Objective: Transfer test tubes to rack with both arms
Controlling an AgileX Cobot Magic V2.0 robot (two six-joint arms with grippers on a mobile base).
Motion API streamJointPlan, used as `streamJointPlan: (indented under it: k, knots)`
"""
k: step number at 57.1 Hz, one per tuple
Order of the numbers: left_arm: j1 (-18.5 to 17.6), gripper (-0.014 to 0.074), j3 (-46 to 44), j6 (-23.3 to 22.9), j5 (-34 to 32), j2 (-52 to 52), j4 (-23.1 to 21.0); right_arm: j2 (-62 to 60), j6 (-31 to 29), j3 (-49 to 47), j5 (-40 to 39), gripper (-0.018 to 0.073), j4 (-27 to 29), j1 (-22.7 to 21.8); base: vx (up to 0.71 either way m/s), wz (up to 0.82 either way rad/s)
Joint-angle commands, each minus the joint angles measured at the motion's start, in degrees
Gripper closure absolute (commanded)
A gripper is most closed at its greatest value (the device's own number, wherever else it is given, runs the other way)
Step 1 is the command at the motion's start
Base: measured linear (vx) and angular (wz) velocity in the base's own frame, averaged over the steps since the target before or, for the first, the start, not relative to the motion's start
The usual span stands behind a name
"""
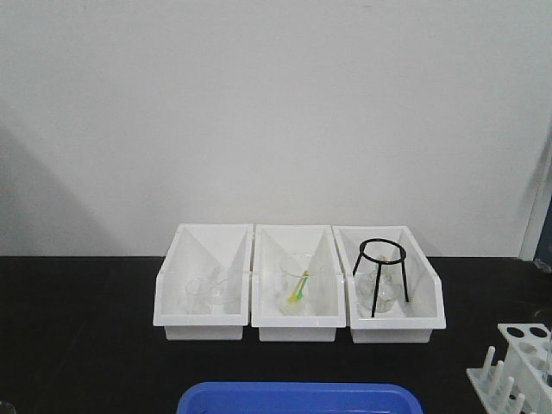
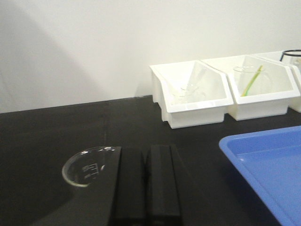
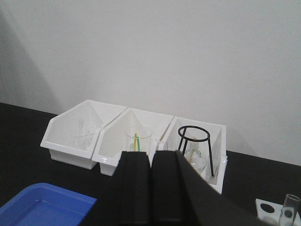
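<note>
The white rack (image 1: 524,362) stands at the table's front right corner, its pegs along the near side. The right wrist view shows only the rack's corner (image 3: 265,208), with one clear test tube (image 3: 290,207) upright in it, cut off by the frame edge. My right gripper (image 3: 151,153) is shut and empty, held above the table and facing the bins. My left gripper (image 2: 146,149) is also shut on nothing, low over the black table. A clear glass beaker (image 2: 87,165) sits just left of the left gripper's fingers. Neither arm appears in the front view.
Three white bins (image 1: 204,319) line the back wall; the middle one (image 1: 297,321) holds a beaker with a green-yellow stick (image 1: 297,291), the right one a black wire tripod (image 1: 380,276). A blue tray (image 1: 297,398) lies at the front centre, right of the left gripper.
</note>
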Motion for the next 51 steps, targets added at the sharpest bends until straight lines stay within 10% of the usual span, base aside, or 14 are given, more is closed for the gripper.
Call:
streamJointPlan:
  k: [1, 51]
  knots:
    - [0.95, 0.0614, 1.71, 0.16, -0.26, -2.86, -0.48, 0.25, -0.15, -1.62, -3.91, 0.0566, -0.59, -0.05, 0.00, 0.00]
    - [1.13, 0.0614, 1.66, -0.78, -0.02, -2.37, -1.48, 0.25, -0.15, -1.62, -3.68, 0.0566, -0.63, -0.06, 0.00, 0.00]
